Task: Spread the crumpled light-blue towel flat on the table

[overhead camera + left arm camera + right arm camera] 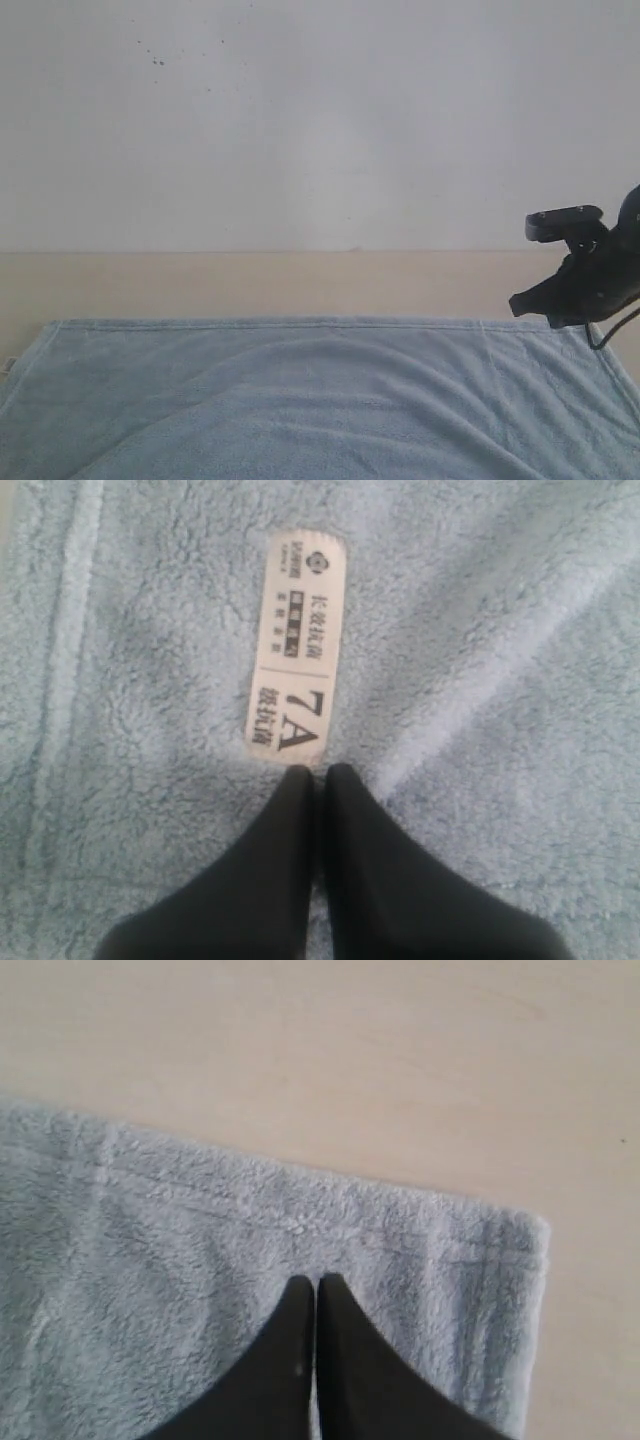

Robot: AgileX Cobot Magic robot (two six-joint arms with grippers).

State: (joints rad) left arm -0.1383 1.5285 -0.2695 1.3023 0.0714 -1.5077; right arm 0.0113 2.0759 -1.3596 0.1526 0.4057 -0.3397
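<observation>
The light-blue towel [320,400] lies spread across the table [300,285], nearly as wide as the exterior view, with soft ripples and a straight far hem. My right gripper [520,303] hangs shut just above the towel's far right corner. In the right wrist view its closed fingers [317,1280] point at the fluffy towel [200,1260] close to the hemmed corner, with bare table [350,1060] beyond. My left gripper [318,772] is shut and empty over the towel [480,630], its tips just short of a white care label [295,645]. The left arm is out of the exterior view.
A white wall [320,120] rises behind the table's far edge. A strip of bare beige table runs between the wall and the towel's far hem. A dark cable [600,338] trails from the right arm over the towel's right edge.
</observation>
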